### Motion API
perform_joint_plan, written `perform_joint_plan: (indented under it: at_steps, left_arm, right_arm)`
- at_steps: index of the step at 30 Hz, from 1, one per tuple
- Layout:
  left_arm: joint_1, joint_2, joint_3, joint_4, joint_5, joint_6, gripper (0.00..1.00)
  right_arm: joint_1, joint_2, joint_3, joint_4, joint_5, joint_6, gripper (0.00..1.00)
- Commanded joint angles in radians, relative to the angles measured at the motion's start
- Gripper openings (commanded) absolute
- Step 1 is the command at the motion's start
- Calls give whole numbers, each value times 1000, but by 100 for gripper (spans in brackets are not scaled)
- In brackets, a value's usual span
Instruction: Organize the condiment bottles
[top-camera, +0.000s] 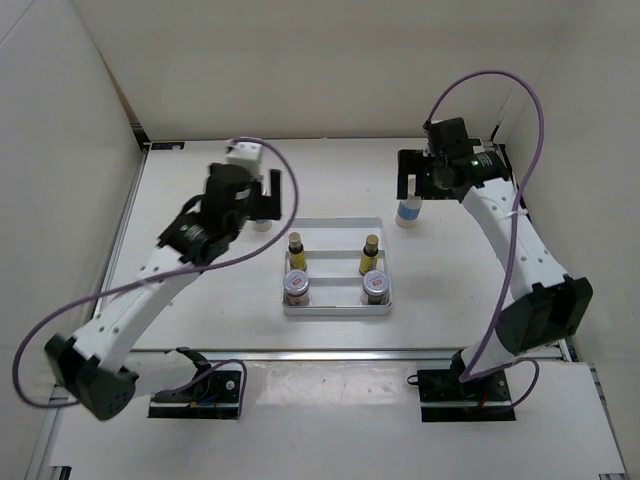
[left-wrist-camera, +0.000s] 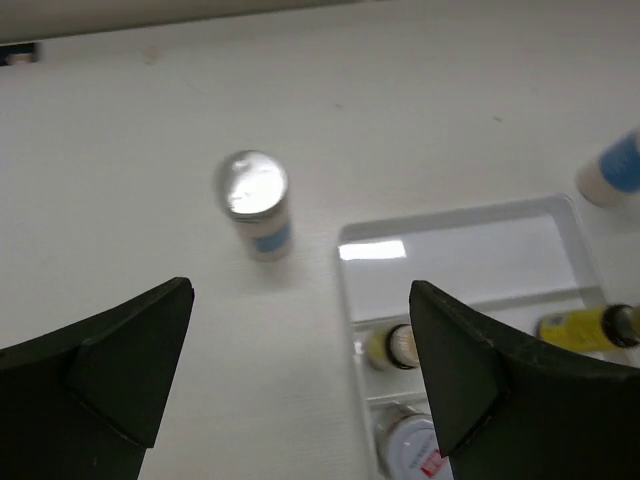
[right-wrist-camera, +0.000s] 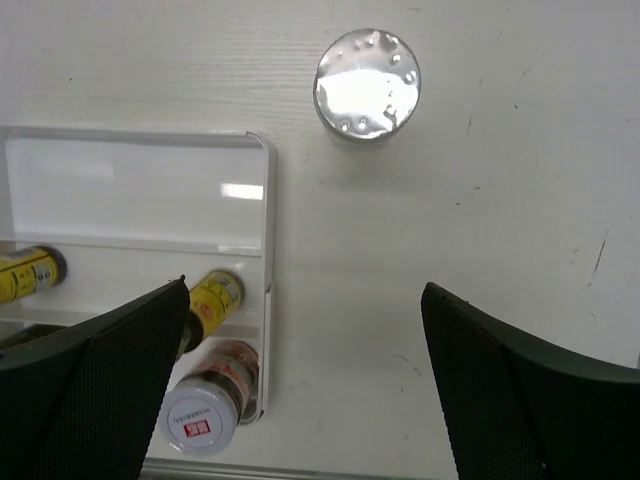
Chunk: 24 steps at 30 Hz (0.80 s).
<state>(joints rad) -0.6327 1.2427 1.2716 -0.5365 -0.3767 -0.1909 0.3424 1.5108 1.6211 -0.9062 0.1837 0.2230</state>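
White bottle (top-camera: 262, 226) largely behind left pincer (top-camera: 262, 207); other white bottle (left-wrist-camera: 612, 170) blurry, probably edge-cropped.

Light was bright, even, diffuse, from overhead. White bench (top-camera: 330, 180) and walls were near washed out. Shadows were soft and short under arms. Glare patch sat on tray (left-wrist-camera: 372, 249) floor. Silver cap of white bottle (right-wrist-camera: 367, 83) was blown out. Left wrist view was slightly blurred. Dark jaws were out of focus at the lower corners of both wrist views.
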Motion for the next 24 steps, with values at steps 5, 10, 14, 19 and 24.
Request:
perform_joint_plan:
  at_steps: [5,10,14,19,24]
  left_arm:
    - [284,-233,-306,12,-91,10,100]
    - [297,-385,-489,135,-94,1,100]
    - [297,-405,-503,184,-148,-1,100]
    - [297,-361,-479,155,-128,-1,100]
    - [297,-371,-491,164,-137,-1,100]
  right_arm:
    - [-77,205,157,46,-81,-25,100]
    - [-86,325,209,65,-26,-16,100]
    - [-108,387,220,96,-30,4,100]
    - [-108,518,261,96,-21,4,100]
    - [-117,571,261,96,-10,24,100]
